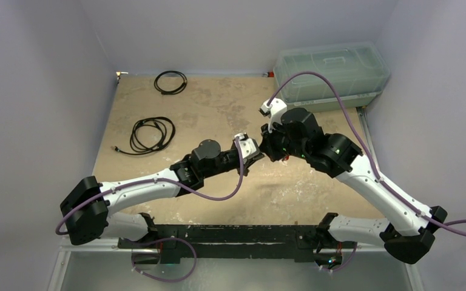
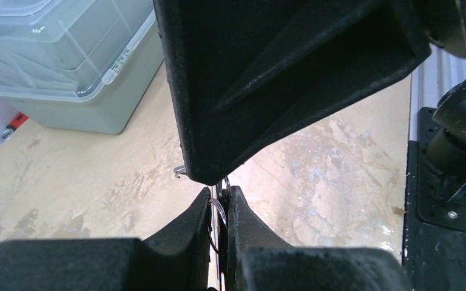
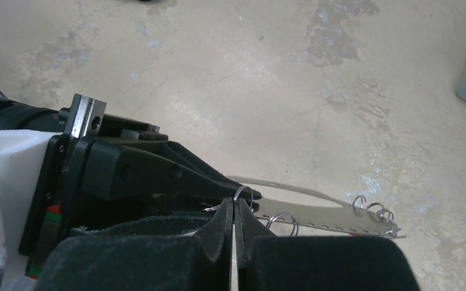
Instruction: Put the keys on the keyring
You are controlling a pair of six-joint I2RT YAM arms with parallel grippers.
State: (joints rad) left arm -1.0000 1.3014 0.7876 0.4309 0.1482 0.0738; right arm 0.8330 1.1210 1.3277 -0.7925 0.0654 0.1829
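— Holding what with the left gripper?
— Pinching the flat silver keyring, fingers pressing close together, up over the middle of the table.
— And doing what with the right gripper?
— Squeezing a little wire ring between tight fingers, almost touching the left gripper.

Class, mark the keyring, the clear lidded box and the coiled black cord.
keyring [image 3: 330, 217], right wrist view, on its flat silver band.
clear lidded box [image 1: 330, 66], top external view, on its lid.
coiled black cord [image 1: 151, 122], top external view, on the coil's upper strands.
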